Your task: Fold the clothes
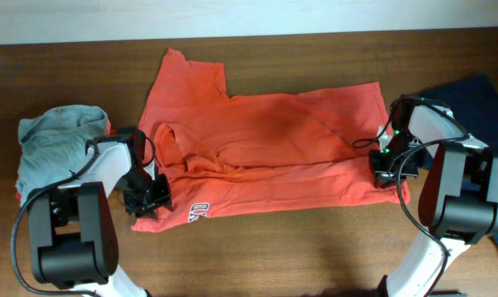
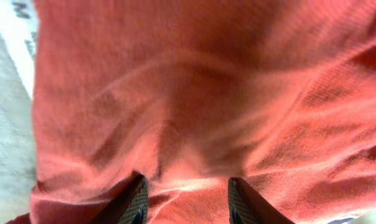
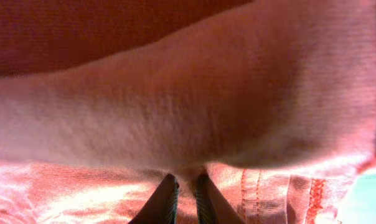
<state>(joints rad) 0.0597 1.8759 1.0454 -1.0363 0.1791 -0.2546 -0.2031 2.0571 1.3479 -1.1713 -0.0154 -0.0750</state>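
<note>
An orange-red T-shirt lies across the table, partly folded, with white-and-navy lettering near its front left corner. My left gripper sits at that left corner. In the left wrist view its fingers stand apart over the orange-red cloth, open. My right gripper is at the shirt's right edge. In the right wrist view its fingers are nearly together, pinching a fold of the cloth beside a stitched hem.
A light grey T-shirt is bunched at the left edge, behind the left arm. A navy T-shirt lies at the far right, behind the right arm. Brown wooden table shows in front of the shirt.
</note>
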